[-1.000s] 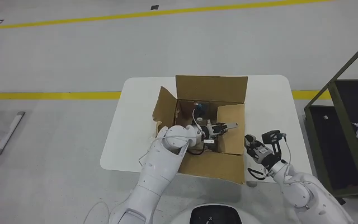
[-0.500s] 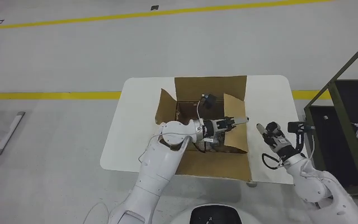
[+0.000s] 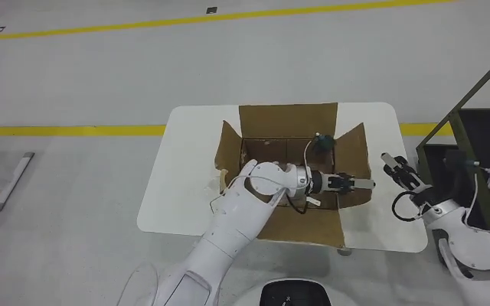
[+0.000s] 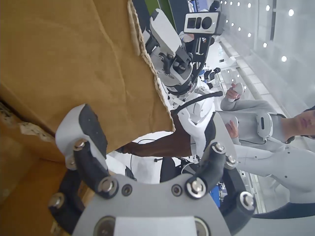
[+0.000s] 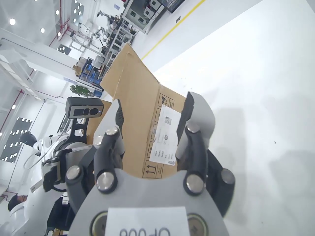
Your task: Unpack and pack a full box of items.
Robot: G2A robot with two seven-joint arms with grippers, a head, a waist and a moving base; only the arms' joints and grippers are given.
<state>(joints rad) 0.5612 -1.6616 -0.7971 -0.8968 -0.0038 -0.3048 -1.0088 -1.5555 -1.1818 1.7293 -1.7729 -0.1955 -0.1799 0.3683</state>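
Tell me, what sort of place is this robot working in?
Probably an industrial hall or robotics lab: yellow floor lines mark the grey floor, equipment racks stand in the background, and rows of ceiling lights hang high overhead.

Right claw spread, box beyond, white table

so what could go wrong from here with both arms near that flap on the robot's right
1. The left end effector is open at the box's right flap, whose edge looks frayed in the left wrist view. Pushing further might tear it or slide the box across the table.
2. The right end effector hangs open just outside that flap, so the two could collide.
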